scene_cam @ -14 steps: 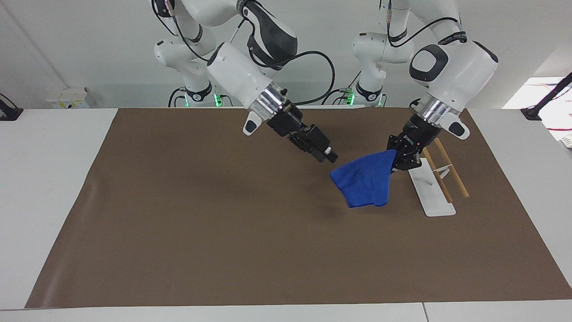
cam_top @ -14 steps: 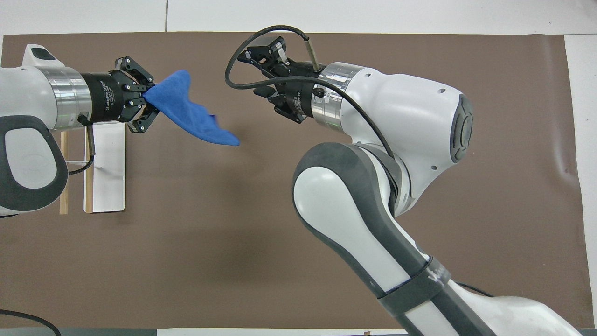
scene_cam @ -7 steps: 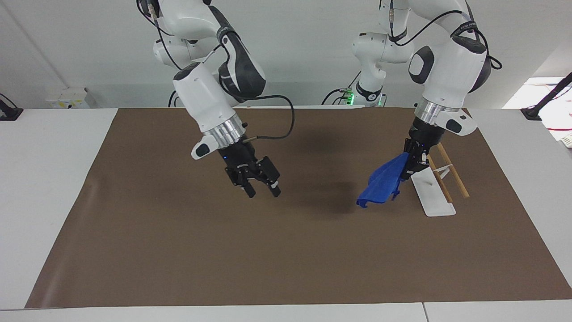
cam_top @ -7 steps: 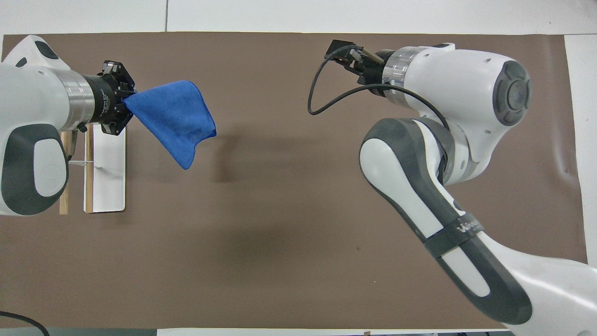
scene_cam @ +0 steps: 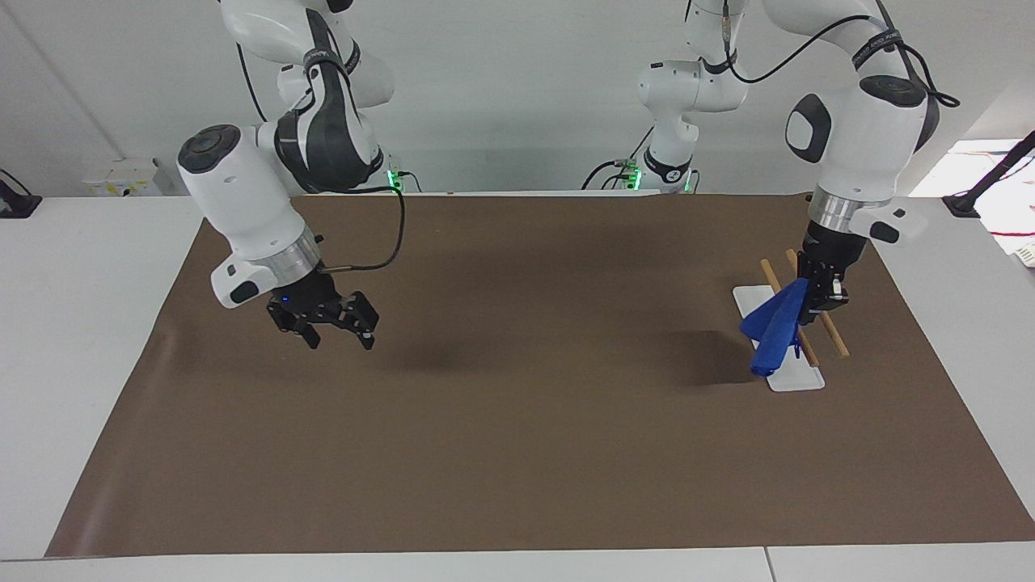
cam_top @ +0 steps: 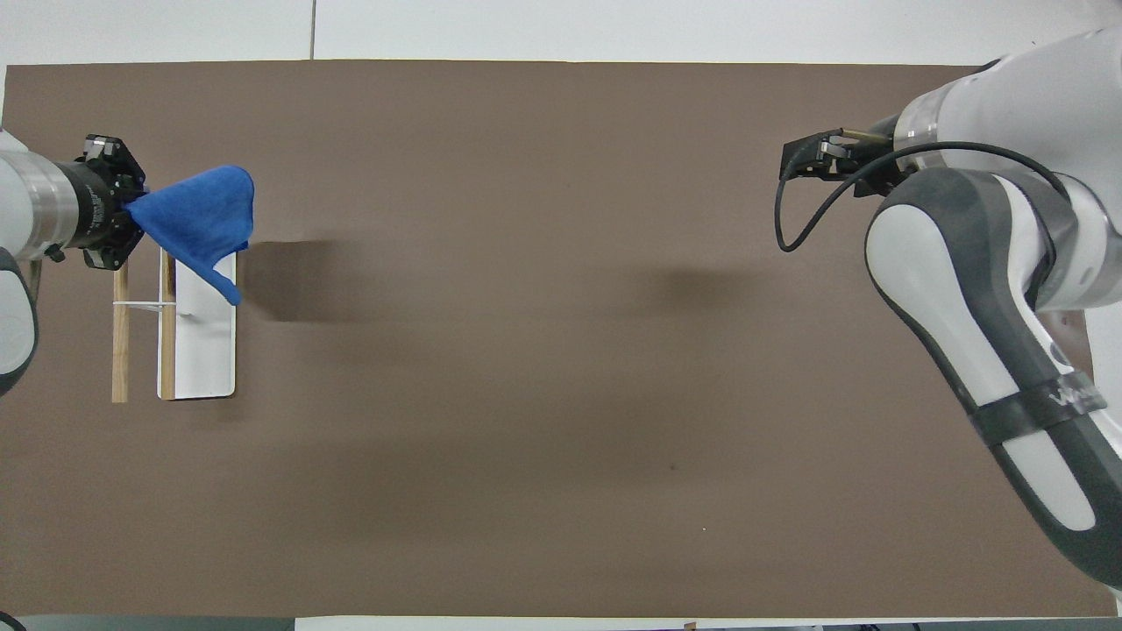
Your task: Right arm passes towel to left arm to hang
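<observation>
The left gripper is clamped on one corner of the towel, holding it in the air over the rack, a white base plate with two thin wooden rails that lies on the brown mat toward the left arm's end of the table. The blue cloth hangs down from the fingers in a narrow fold, and its lowest tip seems to reach close to the white plate, though whether it touches is hard to tell. In the overhead view the towel spreads over the end of the rack farther from the robots. The right gripper, fingers apart and holding nothing, hangs over bare mat toward the right arm's end of the table, well apart from the towel
</observation>
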`<control>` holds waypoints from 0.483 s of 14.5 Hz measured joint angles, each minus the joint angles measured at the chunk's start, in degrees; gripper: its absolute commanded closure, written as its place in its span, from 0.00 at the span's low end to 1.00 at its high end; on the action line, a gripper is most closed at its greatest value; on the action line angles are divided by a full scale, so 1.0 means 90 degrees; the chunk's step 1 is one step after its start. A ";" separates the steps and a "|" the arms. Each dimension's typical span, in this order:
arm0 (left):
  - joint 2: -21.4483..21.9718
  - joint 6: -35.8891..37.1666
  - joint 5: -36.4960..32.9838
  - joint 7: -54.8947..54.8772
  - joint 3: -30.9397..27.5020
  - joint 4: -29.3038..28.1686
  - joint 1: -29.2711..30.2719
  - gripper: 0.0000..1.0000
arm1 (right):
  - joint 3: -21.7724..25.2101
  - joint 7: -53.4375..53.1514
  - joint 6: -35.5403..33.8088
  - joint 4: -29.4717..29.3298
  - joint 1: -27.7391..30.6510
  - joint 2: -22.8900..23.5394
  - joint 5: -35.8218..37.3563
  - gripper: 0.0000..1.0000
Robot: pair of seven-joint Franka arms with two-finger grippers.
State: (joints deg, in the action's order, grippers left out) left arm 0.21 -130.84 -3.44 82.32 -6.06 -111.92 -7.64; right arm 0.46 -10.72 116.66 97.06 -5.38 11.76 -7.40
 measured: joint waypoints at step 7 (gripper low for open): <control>0.0282 -0.0488 -0.0013 -0.0052 -0.0004 -0.0663 0.1016 1.00 | 0.0009 0.0888 -0.2321 -0.0387 0.0724 -0.1101 0.1052 0.00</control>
State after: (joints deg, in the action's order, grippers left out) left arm 2.75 -135.23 -3.56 81.84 -6.09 -117.89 1.51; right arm 0.53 -2.72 95.77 93.57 1.14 1.84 2.07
